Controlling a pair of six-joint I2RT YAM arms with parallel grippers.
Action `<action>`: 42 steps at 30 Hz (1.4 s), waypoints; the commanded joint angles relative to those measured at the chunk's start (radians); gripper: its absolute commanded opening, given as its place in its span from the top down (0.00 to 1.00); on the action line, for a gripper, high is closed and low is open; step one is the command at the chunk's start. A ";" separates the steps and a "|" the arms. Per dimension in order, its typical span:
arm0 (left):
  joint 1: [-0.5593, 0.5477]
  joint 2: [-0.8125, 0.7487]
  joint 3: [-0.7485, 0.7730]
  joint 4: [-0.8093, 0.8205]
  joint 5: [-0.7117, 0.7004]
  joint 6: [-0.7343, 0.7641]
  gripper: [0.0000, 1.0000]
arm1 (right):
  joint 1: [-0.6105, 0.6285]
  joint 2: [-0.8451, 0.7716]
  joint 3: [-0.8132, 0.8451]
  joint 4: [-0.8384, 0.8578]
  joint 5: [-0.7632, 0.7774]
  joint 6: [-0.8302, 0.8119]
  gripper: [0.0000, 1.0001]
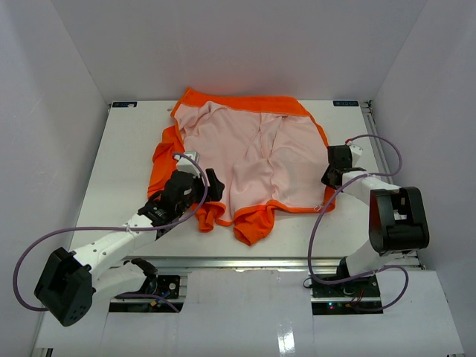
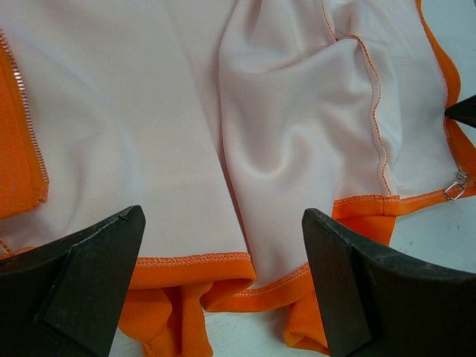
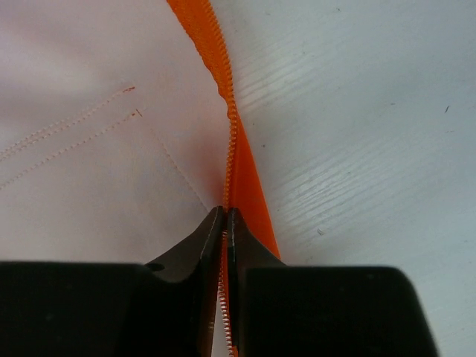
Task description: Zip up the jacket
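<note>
The orange jacket [image 1: 260, 156] lies spread open on the white table [image 1: 123, 149], its pale pink lining facing up. My left gripper [image 1: 214, 186] sits at the lower left hem, open wide. In the left wrist view the hem [image 2: 193, 262] lies between its two fingers [image 2: 104, 256] without touching them. A small metal zipper pull [image 2: 454, 190] hangs at the hem's right end. A row of zipper teeth [image 2: 22, 104] runs along the left front edge. My right gripper [image 1: 326, 178] is at the jacket's right edge, shut [image 3: 225, 212] on the orange zipper edge [image 3: 232, 134].
White walls enclose the table on the left, back and right. A metal rail [image 1: 260, 262] runs along the near edge between the arm bases. Purple cables [image 1: 44, 245] loop beside each arm. Bare table [image 3: 357, 111] lies to the right of the jacket.
</note>
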 commanded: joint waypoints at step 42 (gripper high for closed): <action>-0.004 0.131 -0.048 0.255 0.423 0.012 0.26 | 0.708 -0.239 0.103 -0.018 0.046 -0.087 0.59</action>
